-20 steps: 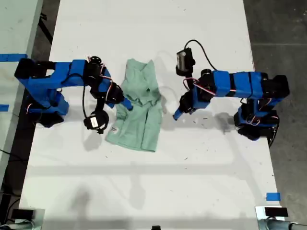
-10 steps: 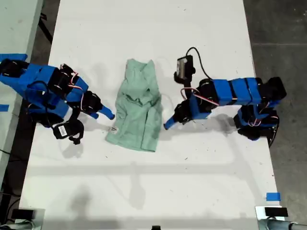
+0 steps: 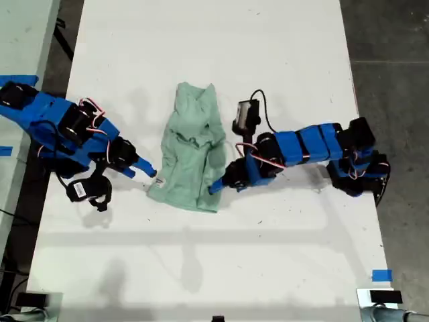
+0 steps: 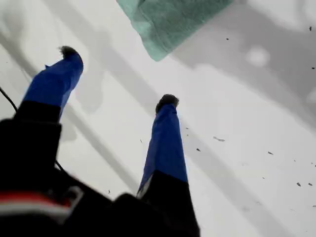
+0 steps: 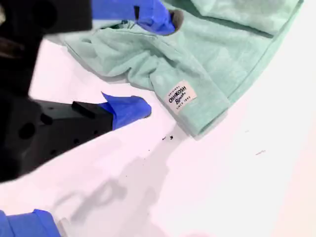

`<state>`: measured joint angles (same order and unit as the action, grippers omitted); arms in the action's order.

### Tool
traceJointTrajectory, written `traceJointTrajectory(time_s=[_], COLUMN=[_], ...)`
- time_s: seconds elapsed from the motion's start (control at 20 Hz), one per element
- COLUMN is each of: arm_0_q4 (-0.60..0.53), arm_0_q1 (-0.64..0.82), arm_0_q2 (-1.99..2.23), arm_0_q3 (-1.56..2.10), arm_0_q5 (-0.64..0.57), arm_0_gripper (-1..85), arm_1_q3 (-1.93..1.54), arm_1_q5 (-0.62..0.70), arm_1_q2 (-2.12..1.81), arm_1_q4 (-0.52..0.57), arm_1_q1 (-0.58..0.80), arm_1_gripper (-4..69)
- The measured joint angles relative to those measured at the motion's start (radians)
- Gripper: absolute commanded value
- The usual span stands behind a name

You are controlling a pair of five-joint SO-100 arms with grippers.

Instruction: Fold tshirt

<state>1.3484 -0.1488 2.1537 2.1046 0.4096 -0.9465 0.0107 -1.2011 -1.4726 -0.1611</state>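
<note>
So the tshirt (image 3: 194, 151) is lying bunched in a long strip around the middle of the white table (image 3: 201, 40), running from 12 to 6 o'clock in the exterior view, wrinkly with a lumpy fold halfway down.

My second gripper (image 3: 144, 168) comes in from the shirt's 9 o'clock side in the exterior view, down by the 7 o'clock corner. Its wrist view shows the jaws spread wide and not pinching anything. One blue fingertip (image 5: 160, 17) is up over the cloth. The other hovers above bare table just beside the hem, close to the white sewn label (image 5: 179, 96). Can't tell if the upper tip actually touches the fabric.

My first gripper (image 3: 216, 188) reaches in from the 3 o'clock side in the exterior view, right at the shirt's edge near the 5 o'clock corner. In its wrist view the jaws (image 4: 118, 76) are also spread with nothing between them. The shirt's corner (image 4: 170, 22) is just ahead of the tips, not touching.

Room-wise, there's a lot of bare white table toward 12 and 6 o'clock of the shirt. The table's long edges are well apart from the cloth. A bit of blue tape (image 3: 381, 275) sits way off near the 5 o'clock corner of the table.
</note>
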Motion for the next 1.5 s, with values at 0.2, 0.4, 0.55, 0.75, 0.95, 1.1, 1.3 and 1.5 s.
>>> traceJointTrajectory(time_s=[0.2, 0.4, 0.55, 0.75, 0.95, 1.1, 1.3, 1.5], arm_0_q4=[-0.1, -0.239, -0.336, -0.446, -0.492, -0.525, -0.532, -0.482], arm_0_q1=[-0.012, 0.011, 0.067, 0.1, 0.103, 0.083, 0.061, 0.026], arm_0_q2=[0.0, 0.0, -0.021, -0.221, -0.425, -0.569, -0.623, -0.653], arm_0_q3=[0.129, 0.287, 0.356, 0.36, 0.245, 0.153, 0.084, -0.002], arm_0_q5=[0.005, -0.044, -0.117, -0.216, -0.305, -0.348, -0.382, -0.342], arm_0_gripper=[22.6, 22.2, 21.7, 22.2, 19.3, 11.2, 0.1, 0.1], arm_1_q3=[0.003, 0.003, 0.003, 0.081, 0.129, 0.129, 0.153, 0.156], arm_1_q5=[-0.003, 0.043, 0.075, 0.112, 0.123, 0.13, 0.137, 0.141], arm_1_q2=[0.066, 0.158, 0.235, 0.36, 0.41, 0.446, 0.463, 0.465], arm_1_q4=[0.031, 0.092, 0.126, 0.156, 0.158, 0.187, 0.229, 0.229], arm_1_q1=[-0.003, -0.002, 0.02, 0.038, 0.04, 0.04, 0.04, 0.04], arm_1_gripper=[33.3, 33.4, 33.0, 32.3, 29.8, 18.8, -0.8, -1.8])
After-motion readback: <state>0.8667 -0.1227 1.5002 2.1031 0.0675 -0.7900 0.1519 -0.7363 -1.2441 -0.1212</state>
